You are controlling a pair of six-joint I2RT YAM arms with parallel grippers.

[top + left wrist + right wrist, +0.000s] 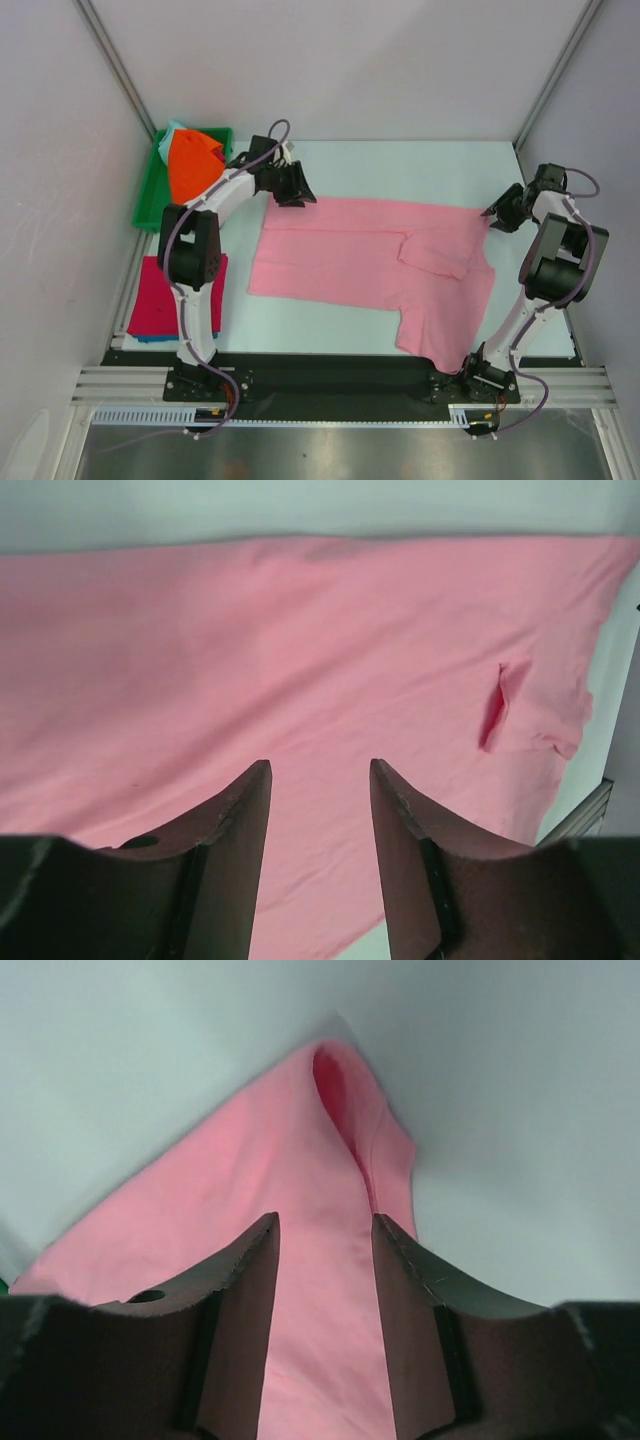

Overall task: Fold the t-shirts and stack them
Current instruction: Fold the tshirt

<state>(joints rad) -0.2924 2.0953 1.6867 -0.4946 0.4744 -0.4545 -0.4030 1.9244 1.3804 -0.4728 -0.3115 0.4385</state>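
Where the pink t-shirt (340, 255) lies: spread flat on the table (400, 160), one sleeve turned in over its body, the other sticking out on its near side.
How it will handle: I judge it light, soft and limp; it will sag and wrinkle when lifted, and it cannot break.
Where to take hold: at its two far corners, pinched close to the edge, so the cloth hangs evenly.
Left gripper (320, 770): fingers apart, holding nothing, low over the shirt's far left corner.
Right gripper (325, 1222): fingers apart, nothing clamped, over the far right corner, where a raised fold runs between them.
Arms' pose: both stretched forward, wrists bent down toward the shirt.
Other shirts: an orange t-shirt (190, 165) in a green tray (150, 200) beyond the left corner; a folded stack (150, 295) left of the shirt.
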